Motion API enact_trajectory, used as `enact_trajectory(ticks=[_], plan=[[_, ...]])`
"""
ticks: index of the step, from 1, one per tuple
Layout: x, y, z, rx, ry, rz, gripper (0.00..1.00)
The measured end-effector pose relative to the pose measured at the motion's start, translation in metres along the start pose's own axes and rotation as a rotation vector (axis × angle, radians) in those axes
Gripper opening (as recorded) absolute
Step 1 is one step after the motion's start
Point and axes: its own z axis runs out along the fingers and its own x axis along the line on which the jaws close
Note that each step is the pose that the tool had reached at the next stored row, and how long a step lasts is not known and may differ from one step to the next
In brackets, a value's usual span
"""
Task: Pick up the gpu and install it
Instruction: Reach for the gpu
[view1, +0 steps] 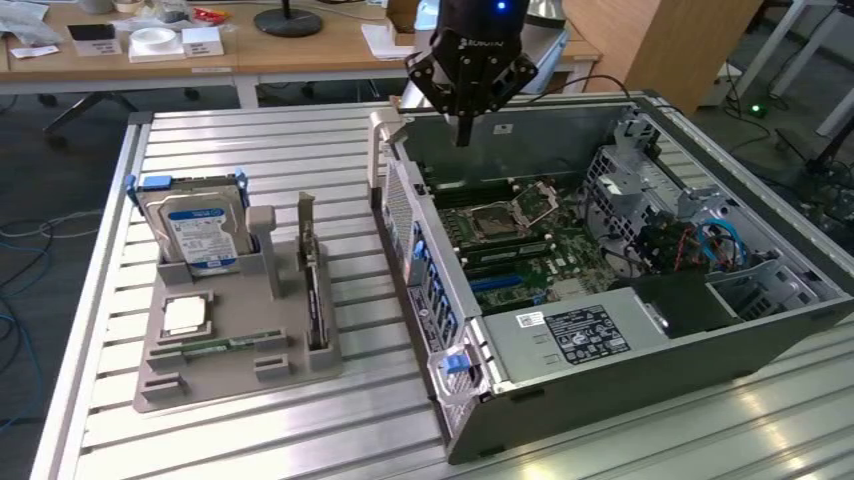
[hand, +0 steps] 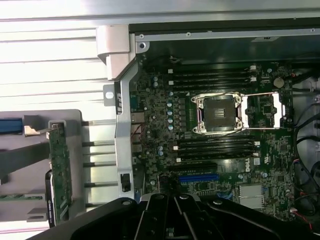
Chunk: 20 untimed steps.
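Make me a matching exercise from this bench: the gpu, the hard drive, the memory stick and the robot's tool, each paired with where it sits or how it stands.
Things:
1. gpu
2. hard drive
3. memory stick
4. tool

Places or states:
A. lying flat in the grey holder
B. shut, above the open computer case
C. upright, blue-white label showing
D. standing on edge in the holder, on the side nearest the case

Pairs: 1-D, 2-C, 3-A, 4-B

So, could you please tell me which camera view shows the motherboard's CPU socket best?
The wrist view: it looks straight down on the CPU socket, showing its metal frame and dark centre. The exterior view shows the CPU socket smaller and at a slant.
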Motion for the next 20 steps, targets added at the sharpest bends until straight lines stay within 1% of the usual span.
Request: enact_trajectory(ticks=[16,20], plan=[[0.023,-0.0017,-0.0006,0.0,0.0,0.0,0.11],[0.032,-0.0024,-0.0008,0.0,0.0,0.0,0.11]])
